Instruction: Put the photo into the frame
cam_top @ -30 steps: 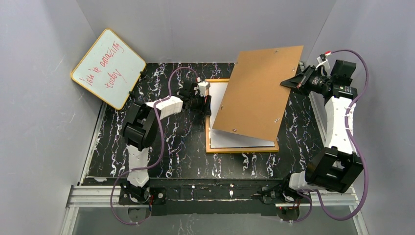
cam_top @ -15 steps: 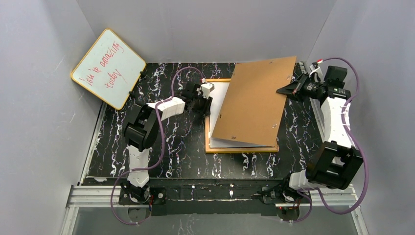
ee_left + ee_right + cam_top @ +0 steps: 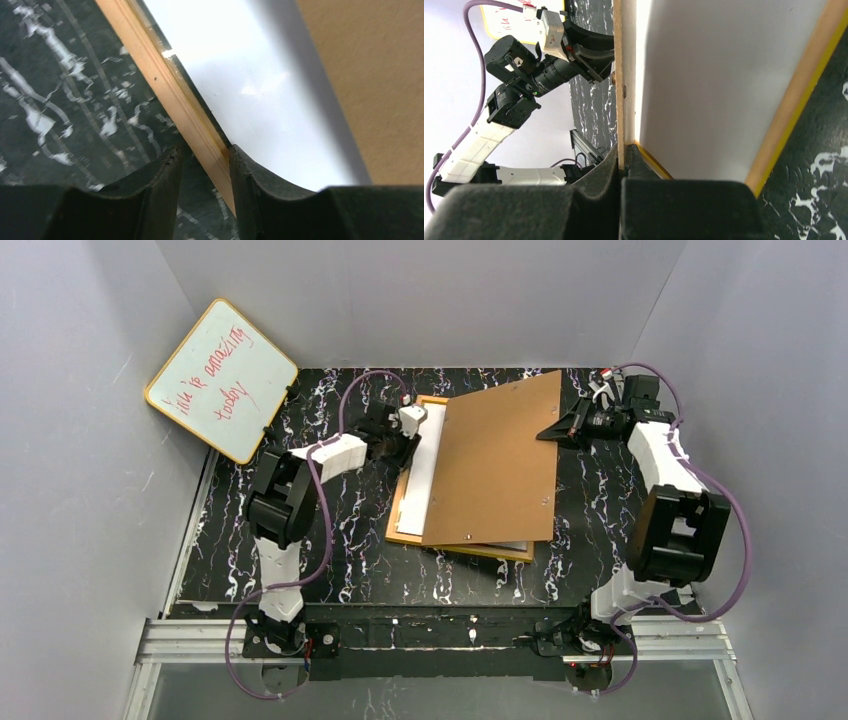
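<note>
The frame [image 3: 398,510] lies back up on the table, turned askew. The photo [image 3: 424,465] lies in it white side up, showing as a strip along the left. The brown backing board [image 3: 490,460] lies tilted over both. My right gripper [image 3: 553,430] is shut on the board's far right edge [image 3: 624,75], fingertips pinched together [image 3: 623,160] above the photo's white back [image 3: 719,75] and the frame's rim [image 3: 794,100]. My left gripper [image 3: 405,435] has the frame's left rim [image 3: 165,90] between its open fingers [image 3: 205,155], beside the photo [image 3: 240,85] and the board [image 3: 380,75].
A yellow-rimmed whiteboard [image 3: 222,380] with red handwriting leans in the back left corner. Grey walls close in the black marbled table [image 3: 330,560] on three sides. The left arm [image 3: 524,75] shows in the right wrist view.
The right gripper has swung left and down, lowering the raised backing board, still tilted, over the frame. The frame has slid left and turned askew. The left gripper stayed at its rim.
</note>
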Available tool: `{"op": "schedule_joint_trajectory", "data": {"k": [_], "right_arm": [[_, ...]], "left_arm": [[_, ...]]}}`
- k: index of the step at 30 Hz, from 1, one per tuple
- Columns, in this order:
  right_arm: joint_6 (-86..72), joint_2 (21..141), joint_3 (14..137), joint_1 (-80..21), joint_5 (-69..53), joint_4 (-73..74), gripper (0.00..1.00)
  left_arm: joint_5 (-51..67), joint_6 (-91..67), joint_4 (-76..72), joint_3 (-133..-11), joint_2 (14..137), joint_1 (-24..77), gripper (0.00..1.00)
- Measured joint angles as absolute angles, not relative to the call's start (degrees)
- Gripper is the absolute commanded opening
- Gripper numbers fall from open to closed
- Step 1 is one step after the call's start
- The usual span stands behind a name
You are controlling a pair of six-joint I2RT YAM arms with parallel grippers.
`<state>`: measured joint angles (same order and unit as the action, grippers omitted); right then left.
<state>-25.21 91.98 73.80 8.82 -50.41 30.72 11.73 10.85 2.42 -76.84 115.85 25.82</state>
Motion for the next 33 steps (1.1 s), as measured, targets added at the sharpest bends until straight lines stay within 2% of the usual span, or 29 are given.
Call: {"op": "schedule_joint_trajectory", "data": {"k": [6, 9, 14, 20, 33], "right_arm": [[-27.83, 98.89, 75.64, 7.94, -54.22, 24.86, 0.01], [-30.24, 101.65, 75.66, 6.39, -54.61, 21.39, 0.01], [-35.00, 103.94, 75.59, 1.52, -54.59, 15.40, 0.01], [-40.56, 104.64, 74.17, -3.46, -54.54, 8.32, 0.01], [-45.39, 105.86, 70.30, -3.81, -51.00, 2.55, 0.01]], "left_arm": [[13.37, 12.86, 7.64, -76.66, 114.10, 19.92, 0.72], [15.44, 12.36, 11.05, -76.66, 112.31, 17.21, 0.80], [19.86, 11.07, 13.52, -77.06, 108.01, 13.82, 0.80], [23.59, 10.96, 14.48, -77.03, 105.67, 9.80, 0.75], [23.38, 14.00, 15.55, -68.49, 105.67, 10.00, 0.68]]}}
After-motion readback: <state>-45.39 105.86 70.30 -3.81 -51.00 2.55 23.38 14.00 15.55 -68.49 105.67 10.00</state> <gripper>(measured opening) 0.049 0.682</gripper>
